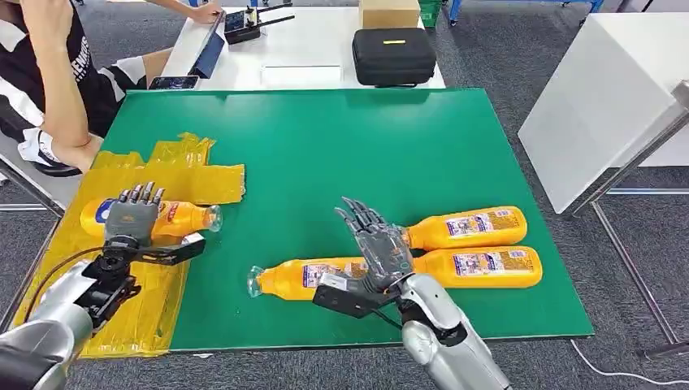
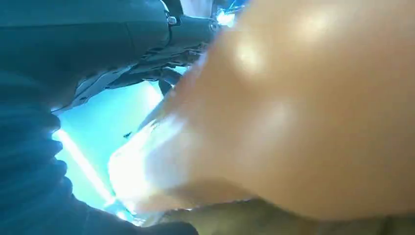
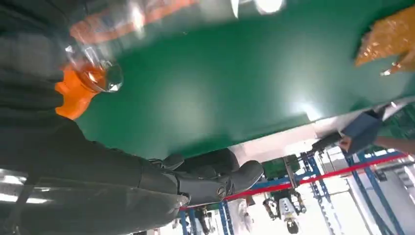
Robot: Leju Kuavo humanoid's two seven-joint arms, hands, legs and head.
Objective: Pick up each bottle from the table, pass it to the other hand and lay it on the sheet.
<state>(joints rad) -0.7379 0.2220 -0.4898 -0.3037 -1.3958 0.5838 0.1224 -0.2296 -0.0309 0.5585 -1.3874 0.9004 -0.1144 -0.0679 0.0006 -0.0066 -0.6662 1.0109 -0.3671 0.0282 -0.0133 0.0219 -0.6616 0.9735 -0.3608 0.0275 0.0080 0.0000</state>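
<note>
A green mat [image 1: 341, 154] covers the table in front of me, with a crumpled yellow sheet [image 1: 175, 175] spread over its left side. Beyond it stands a white table [image 1: 317, 57] carrying a black case [image 1: 394, 55] and a cardboard box [image 1: 389, 12]; a person [image 1: 49, 73] sits at the far left, and grey carpet [image 1: 504, 57] runs around everything.

Four orange bottles lie on their sides. One bottle on the sheet [image 1: 179, 218] points its clear cap right. The near bottle [image 1: 296, 278] rests on the mat with its clear cap to the left. Two more, the upper right bottle [image 1: 467, 228] and the lower right bottle [image 1: 483, 267], lie side by side further right, necks toward my right hand.

My left hand [image 1: 132, 215] rests over the bottle on the sheet, fingers straight and open, holding nothing. My right hand [image 1: 380, 244] hovers above the mat among the three bottles, fingers straight and spread, holding nothing.
</note>
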